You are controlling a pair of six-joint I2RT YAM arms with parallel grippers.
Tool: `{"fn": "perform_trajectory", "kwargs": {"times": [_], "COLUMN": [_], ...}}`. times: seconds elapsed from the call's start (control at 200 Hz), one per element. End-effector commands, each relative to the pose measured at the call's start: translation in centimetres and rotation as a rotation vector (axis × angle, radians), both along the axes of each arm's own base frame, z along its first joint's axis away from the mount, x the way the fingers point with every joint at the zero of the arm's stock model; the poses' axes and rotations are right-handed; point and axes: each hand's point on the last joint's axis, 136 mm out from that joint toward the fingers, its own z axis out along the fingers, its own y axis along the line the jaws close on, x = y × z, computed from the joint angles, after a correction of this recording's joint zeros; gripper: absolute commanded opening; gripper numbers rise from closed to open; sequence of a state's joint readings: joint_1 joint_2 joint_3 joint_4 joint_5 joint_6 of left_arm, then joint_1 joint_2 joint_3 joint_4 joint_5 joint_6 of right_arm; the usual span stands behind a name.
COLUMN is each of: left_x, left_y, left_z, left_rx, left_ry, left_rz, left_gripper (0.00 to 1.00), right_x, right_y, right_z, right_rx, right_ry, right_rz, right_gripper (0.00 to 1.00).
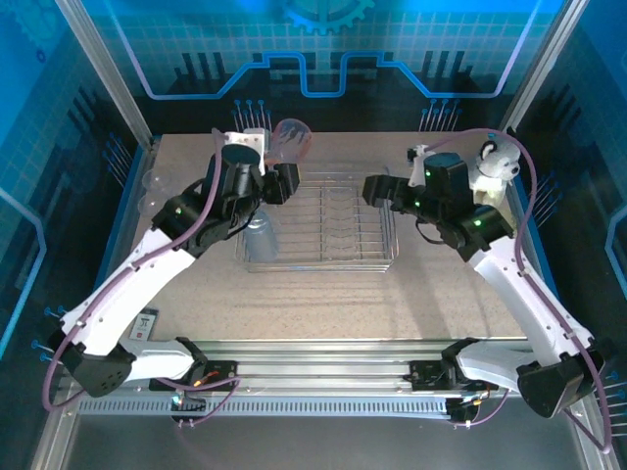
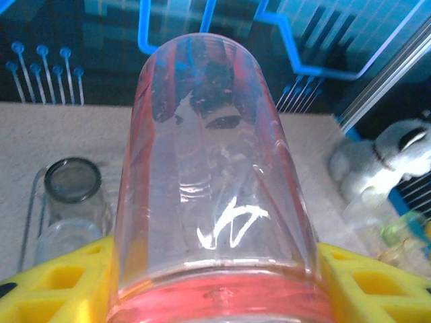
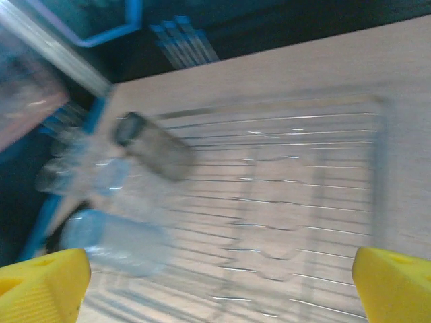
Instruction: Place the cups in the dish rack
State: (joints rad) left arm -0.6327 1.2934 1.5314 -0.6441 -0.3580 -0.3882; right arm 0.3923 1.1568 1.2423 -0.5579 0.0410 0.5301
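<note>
One cup in hand: pink cup [image 2: 215, 188] clamped between left gripper [image 2: 215, 272] fingers, off the table, long axis pointing straight out ahead. Dish rack [image 1: 313, 264] below that grip, grey cup [image 2: 71, 182] inside. Right gripper [image 3: 219, 282] wide open, empty, above rack's right end.

Lab robot cell: aluminium-profile frame [image 1: 105, 69] and blue circuit-print panels [image 1: 411, 39] stand beyond the left pincer [image 1: 284, 162] and right pincer [image 1: 375, 191]; speckled surface [image 1: 323, 304] beneath both.
</note>
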Motion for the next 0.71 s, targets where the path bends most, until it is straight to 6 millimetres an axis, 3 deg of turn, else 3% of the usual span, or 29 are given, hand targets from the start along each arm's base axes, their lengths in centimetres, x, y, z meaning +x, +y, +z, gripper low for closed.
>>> {"fn": "perform_trajectory", "kwargs": {"times": [0.0, 0.235, 0.37, 0.54, 0.7], "left_x": [-1.6, 0.1, 1.8, 4.3, 6.4], "left_y": [1.8, 0.8, -0.4, -2.4, -2.3], "left_z": [-3.2, -2.3, -5.0, -8.4, -10.8], "left_rx": [0.102, 0.134, 0.195, 0.206, 0.209], "left_ry": [0.244, 0.398, 0.528, 0.645, 0.701], "left_rz": [0.005, -0.037, -0.072, -0.115, -0.089], "left_gripper": [0.0, 0.0, 0.0, 0.0, 0.0], "right_x": [-1.5, -2.1, -2.5, -3.6, -4.7], "right_y": [-5.0, -6.6, -6.7, -8.2, -8.9], "right_z": [-4.6, -5.8, -7.0, -8.2, -9.1], "right_rx": [-0.224, -0.213, -0.231, -0.238, -0.24], "right_ry": [0.115, 0.112, 0.15, 0.151, 0.159], "right_rz": [-0.082, -0.101, -0.091, -0.167, -0.194], "right_gripper": [1.0, 1.0, 1.0, 1.0, 1.0]}}
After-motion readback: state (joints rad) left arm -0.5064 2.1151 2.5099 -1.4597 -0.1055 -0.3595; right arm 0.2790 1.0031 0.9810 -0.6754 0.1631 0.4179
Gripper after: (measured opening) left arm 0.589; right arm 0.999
